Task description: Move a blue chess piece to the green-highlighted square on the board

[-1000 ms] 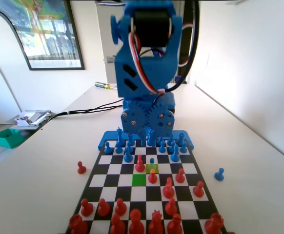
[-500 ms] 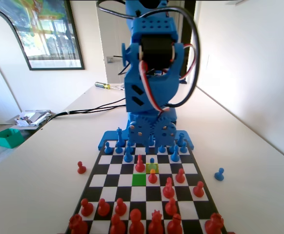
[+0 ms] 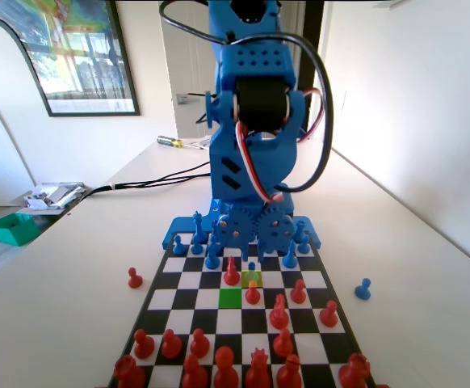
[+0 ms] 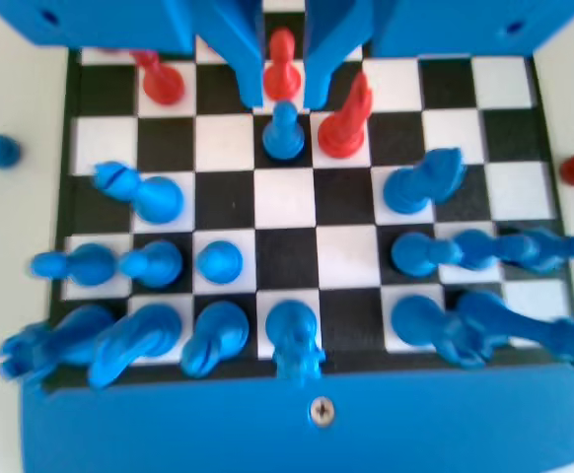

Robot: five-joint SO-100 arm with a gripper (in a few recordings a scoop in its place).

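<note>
From my seat at the fixed view I see a pale, cream-coloured desk (image 3: 73, 299) running away toward the far wall (image 3: 138, 137), which is white and brightly lit. A large framed picture (image 3: 73, 52) with a dark frame hangs on that wall at the left. Another white wall (image 3: 413, 105) closes the room on the right, just beside the desk's edge. Black cables (image 3: 146, 182) trail across the far part of the desk toward a small heap of papers (image 3: 53, 196) at its left edge. A teal tray (image 3: 13, 228) sits at the left, nearer than the papers. A yellow-handled tool (image 3: 170, 142) lies far back on the desk. Daylight fills the room evenly.
</note>
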